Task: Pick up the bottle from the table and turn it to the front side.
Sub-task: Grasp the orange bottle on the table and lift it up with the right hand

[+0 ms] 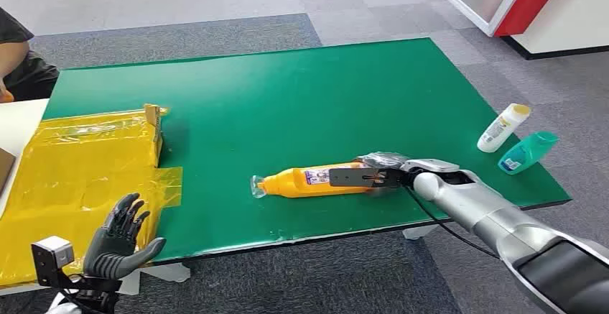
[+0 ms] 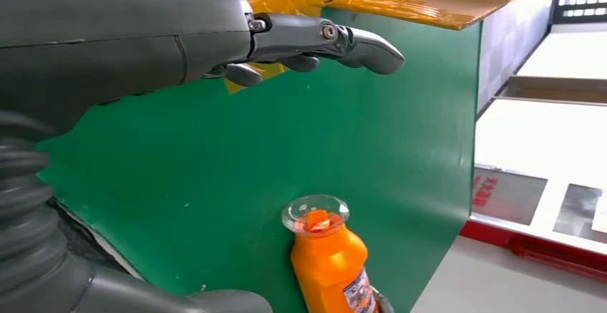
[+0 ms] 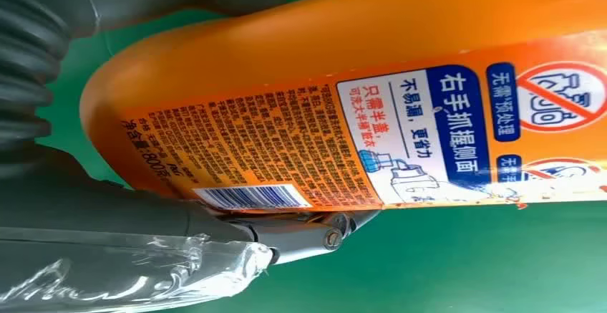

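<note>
head view gives us the orange bottle (image 1: 316, 182) lying on its side on the green table (image 1: 287, 98), near the front edge, its clear cap (image 1: 258, 185) pointing toward our left. our right hand (image 1: 373, 176) is wrapped around the bottle's base end, fingers lying along its body, so we read it as grasping the bottle. right wrist view puts the bottle's back label (image 3: 343, 141) with barcode and small print right against the camera, a finger (image 3: 315, 230) tucked under it on the green surface. our left hand (image 1: 118, 238) hovers off the table's front left corner, fingers spread and holding nothing. a yellow plastic-wrapped sheet (image 1: 79, 177) lies at the left, and a white bottle (image 1: 503, 128) and a teal bottle (image 1: 527, 152) lie near the right edge.
</note>
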You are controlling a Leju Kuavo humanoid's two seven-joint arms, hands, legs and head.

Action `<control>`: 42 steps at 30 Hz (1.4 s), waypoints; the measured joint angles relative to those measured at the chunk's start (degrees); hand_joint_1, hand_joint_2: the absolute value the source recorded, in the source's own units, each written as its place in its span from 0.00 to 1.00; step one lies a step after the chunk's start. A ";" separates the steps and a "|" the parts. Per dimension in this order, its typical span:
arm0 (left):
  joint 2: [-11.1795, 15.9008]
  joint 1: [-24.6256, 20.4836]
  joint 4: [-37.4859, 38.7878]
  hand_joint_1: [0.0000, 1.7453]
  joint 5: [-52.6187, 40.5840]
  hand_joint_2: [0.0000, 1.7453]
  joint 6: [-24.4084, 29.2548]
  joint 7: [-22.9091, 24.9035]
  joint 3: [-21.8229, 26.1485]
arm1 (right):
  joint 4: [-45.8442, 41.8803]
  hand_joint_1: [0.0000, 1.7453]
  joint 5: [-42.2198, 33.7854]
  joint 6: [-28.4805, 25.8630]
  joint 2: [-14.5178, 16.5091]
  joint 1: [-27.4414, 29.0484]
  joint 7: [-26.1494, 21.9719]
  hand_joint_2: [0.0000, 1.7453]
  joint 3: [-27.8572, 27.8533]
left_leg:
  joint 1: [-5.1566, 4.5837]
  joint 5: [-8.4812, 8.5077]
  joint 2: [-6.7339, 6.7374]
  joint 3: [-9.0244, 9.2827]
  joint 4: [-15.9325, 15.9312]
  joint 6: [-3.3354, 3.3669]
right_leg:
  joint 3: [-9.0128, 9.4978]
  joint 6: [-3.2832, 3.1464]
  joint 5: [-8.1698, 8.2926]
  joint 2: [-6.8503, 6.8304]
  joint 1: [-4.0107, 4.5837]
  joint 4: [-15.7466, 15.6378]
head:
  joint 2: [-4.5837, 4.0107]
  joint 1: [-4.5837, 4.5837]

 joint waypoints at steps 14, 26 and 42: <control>0.03 1.79 -1.91 0.00 -0.37 1.00 0.52 -1.18 0.04 | -14.82 1.00 -11.11 -11.48 -0.55 8.91 -4.79 1.00 -6.05 | 0.01 0.00 -0.07 -0.12 0.00 0.01 | -0.08 0.00 -0.03 -0.05 0.00 0.00 | 0.00 0.00; -0.84 -1.18 -5.09 0.00 4.69 1.00 -2.68 1.97 -4.84 | -23.49 1.00 -17.97 -17.15 10.63 21.24 -17.35 1.00 -15.33 | 0.01 0.04 -0.12 -0.16 0.00 -0.03 | -0.13 -0.01 -0.02 -0.08 0.01 0.00 | 0.00 0.01; 0.95 -12.04 -2.92 0.00 16.07 1.00 -11.25 11.29 -17.85 | -12.93 1.00 -7.66 -24.04 19.57 19.81 -21.47 1.00 -10.66 | 0.01 0.12 -0.12 -0.17 0.00 -0.10 | -0.16 -0.04 0.06 -0.08 0.01 0.01 | 0.00 0.00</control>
